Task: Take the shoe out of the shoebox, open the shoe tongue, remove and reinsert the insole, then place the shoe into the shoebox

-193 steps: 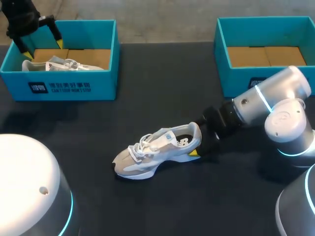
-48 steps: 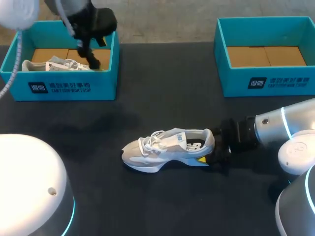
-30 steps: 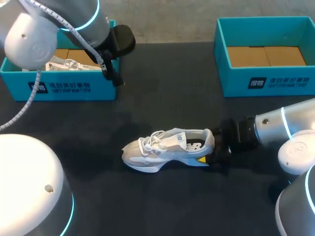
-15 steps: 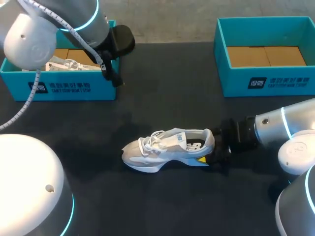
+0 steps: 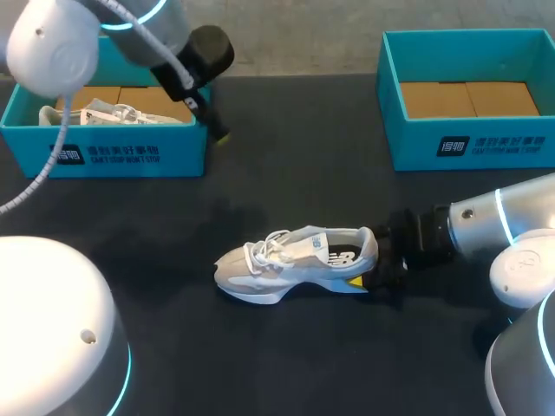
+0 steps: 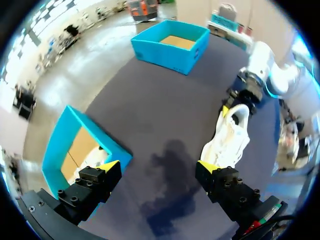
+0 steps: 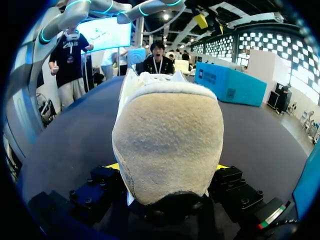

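Holding the shoe (image 5: 295, 260) by its heel (image 7: 167, 140), my right gripper (image 5: 362, 279) is clamped on it from both sides; the right wrist view shows the heel filling the space between the yellow tips. The shoe rests on its sole in the lower middle of the head view, toe toward the left, outside both boxes. My left gripper (image 6: 159, 167) hangs spread wide with nothing between its fingers, in the upper left of the head view, just off the near right corner of the left box (image 5: 104, 156).

My main worry is that heel hold. It is the only anchor, so any tug at the front could swing the toe round or pull the heel out of the fingers. The laces (image 5: 260, 251) look loose and could snag a fingertip. I cannot pick out the tongue clearly from here; I think it lies flat under them, which would make it awkward to catch. Drawing out the insole against so narrow a hold may lift the whole shoe. The left gripper also sits near the box wall and could clip it on the way across.

The table (image 5: 286, 173) is dark, matte and flat, so I expect little help from friction. The shoe lies well apart from both boxes. A second shoe (image 5: 104, 113) lies in the left box; the right box (image 5: 468, 143), upper right, shows its brown cardboard floor.
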`<state>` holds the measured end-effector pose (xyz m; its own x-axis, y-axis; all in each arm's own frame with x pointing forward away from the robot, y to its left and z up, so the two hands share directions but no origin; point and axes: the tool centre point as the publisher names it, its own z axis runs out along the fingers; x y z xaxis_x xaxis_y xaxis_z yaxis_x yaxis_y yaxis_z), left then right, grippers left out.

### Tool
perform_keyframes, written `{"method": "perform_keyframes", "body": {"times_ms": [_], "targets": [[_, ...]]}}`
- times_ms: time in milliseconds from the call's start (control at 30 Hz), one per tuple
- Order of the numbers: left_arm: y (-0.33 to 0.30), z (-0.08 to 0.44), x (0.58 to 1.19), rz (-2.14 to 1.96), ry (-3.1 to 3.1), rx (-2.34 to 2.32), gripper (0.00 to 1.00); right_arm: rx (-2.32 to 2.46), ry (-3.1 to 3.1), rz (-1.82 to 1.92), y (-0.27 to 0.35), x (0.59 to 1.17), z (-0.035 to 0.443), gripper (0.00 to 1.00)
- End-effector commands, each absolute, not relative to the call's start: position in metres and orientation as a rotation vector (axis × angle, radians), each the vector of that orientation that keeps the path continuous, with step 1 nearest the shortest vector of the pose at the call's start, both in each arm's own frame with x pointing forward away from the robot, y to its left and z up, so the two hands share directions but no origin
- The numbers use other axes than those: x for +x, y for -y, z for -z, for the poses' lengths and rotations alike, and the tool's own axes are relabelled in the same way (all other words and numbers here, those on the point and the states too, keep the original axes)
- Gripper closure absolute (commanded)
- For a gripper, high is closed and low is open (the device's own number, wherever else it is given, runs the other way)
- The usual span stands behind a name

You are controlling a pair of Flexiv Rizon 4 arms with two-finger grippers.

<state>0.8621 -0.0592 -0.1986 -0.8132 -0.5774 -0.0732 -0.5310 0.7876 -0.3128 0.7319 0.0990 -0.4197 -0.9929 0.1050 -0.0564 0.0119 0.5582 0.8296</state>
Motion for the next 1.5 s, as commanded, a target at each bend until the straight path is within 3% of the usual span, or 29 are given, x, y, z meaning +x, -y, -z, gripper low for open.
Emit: {"method": "perform_keyframes", "body": {"times_ms": [33,1067,1500], "targets": [[0.073,0.195,0.867,0.324,-2.812,-1.181,0.0,0.103,-2.688,-1.42,-0.103,0.732,0.421,1.0],[0.161,0.24,0.762,0.346,-2.526,-1.888,0.0,0.103,-2.688,-1.42,-0.103,0.732,0.421,1.0],[0.161,0.24,0.762,0.346,-2.526,-1.888,0.0,0.103,-2.688,-1.42,-0.103,0.732,0.421,1.0]]}}
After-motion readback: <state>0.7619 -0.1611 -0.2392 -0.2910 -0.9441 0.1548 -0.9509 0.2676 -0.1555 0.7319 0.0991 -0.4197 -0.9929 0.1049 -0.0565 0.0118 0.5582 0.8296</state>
